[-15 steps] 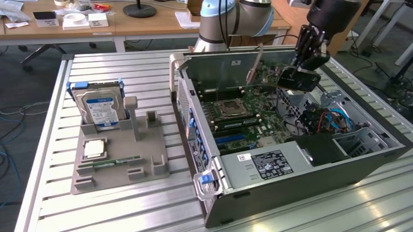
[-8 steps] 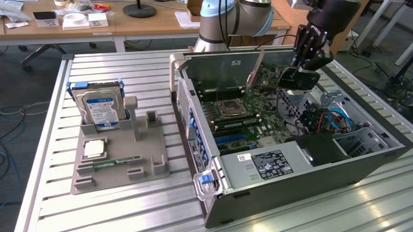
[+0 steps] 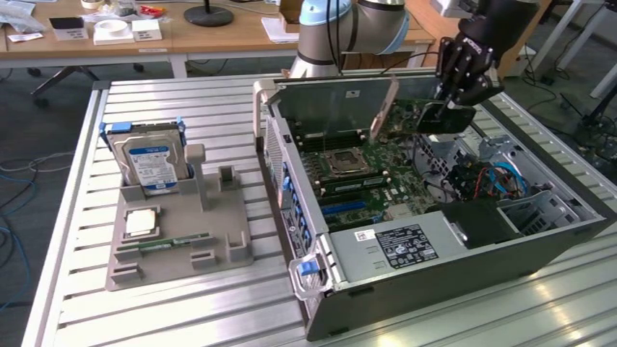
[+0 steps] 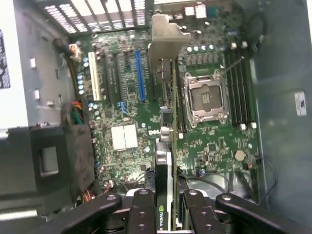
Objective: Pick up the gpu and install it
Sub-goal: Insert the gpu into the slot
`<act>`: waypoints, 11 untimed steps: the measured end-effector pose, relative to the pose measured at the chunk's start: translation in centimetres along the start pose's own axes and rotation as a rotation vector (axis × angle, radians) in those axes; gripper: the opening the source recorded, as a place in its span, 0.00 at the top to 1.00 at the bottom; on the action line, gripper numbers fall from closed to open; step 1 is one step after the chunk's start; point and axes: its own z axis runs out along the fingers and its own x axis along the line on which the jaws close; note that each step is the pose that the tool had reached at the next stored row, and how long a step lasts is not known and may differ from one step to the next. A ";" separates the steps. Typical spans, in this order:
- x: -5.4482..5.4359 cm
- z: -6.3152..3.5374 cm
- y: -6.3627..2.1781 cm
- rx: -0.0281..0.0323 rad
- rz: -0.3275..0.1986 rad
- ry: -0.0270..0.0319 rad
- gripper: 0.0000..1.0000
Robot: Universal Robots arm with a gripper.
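Over motherboard (image 4: 210, 142), gpu (image 4: 166, 124) between jaws

Bright even light, glare on table (image 3: 545, 298)

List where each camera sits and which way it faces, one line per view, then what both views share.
Exterior view: off the arm and raised, looking down over the slatted table at the open computer case; the arm and gripper show.
Wrist view: on the wrist, looking down past the gripper's fingers into the case at the motherboard.
Shared: the gpu, clamped in the gripper above the motherboard, and the empty processor socket.
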 end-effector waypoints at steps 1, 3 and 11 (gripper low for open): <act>0.0 0.00 0.00 -0.0004 -0.018 0.0010 0.73; 0.0 0.00 0.00 -0.0012 -0.054 0.0033 0.73; 0.0 0.01 0.00 -0.0045 -0.200 0.0122 0.73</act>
